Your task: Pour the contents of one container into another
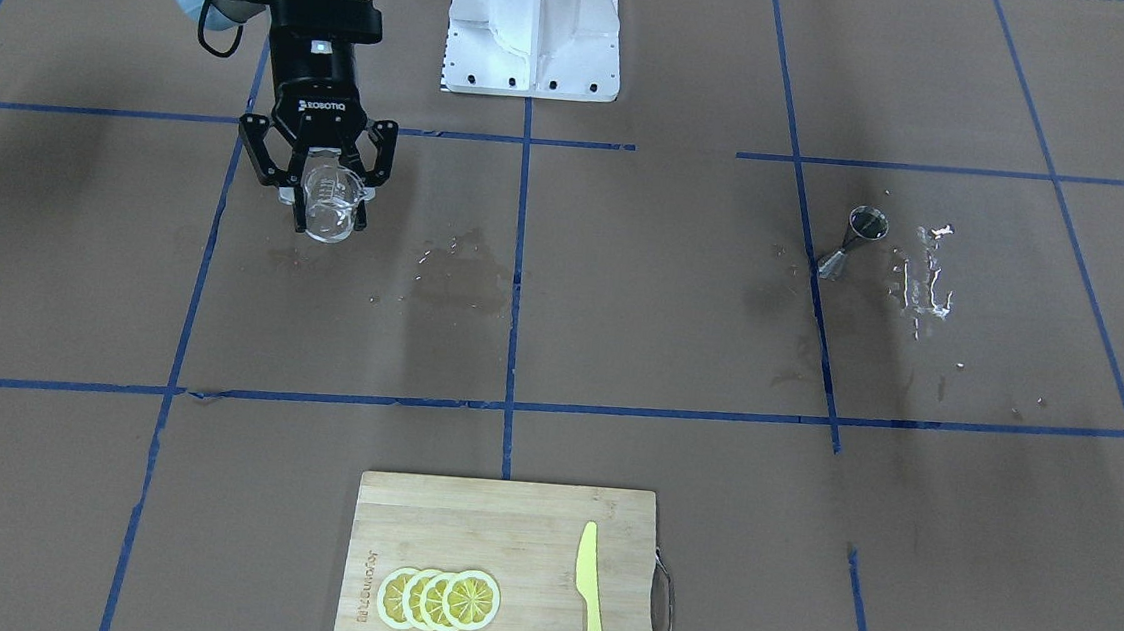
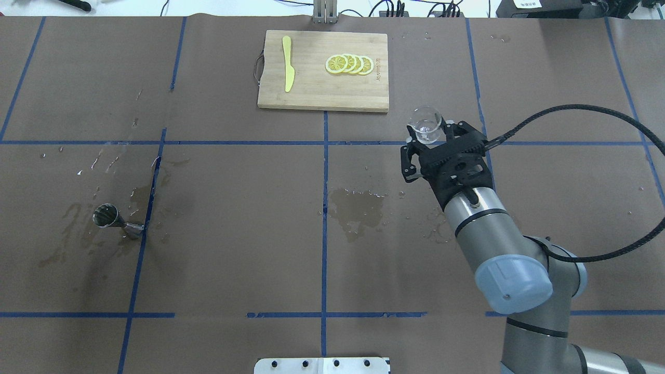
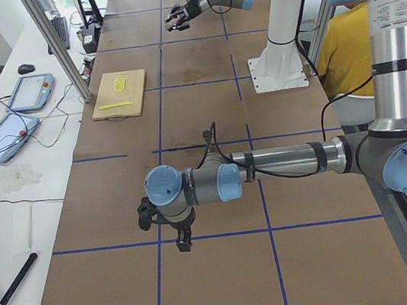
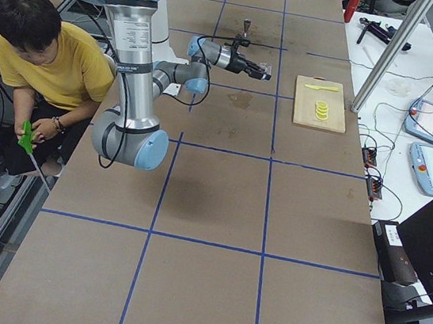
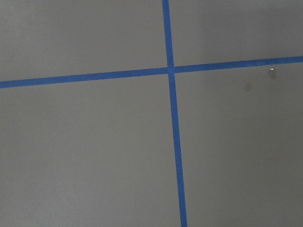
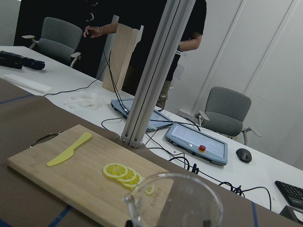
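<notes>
Steel jigger (image 1: 854, 240) stands well apart from the clear beaker (image 1: 330, 223), which your right gripper (image 1: 331, 211) clamps upright, likely against spilling; your left gripper (image 3: 163, 228) is open.

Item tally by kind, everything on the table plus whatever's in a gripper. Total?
clear beaker, held in the right gripper: 1
steel jigger: 1
cutting board: 1
yellow knife: 1
lemon slices: 4
Total: 8
</notes>
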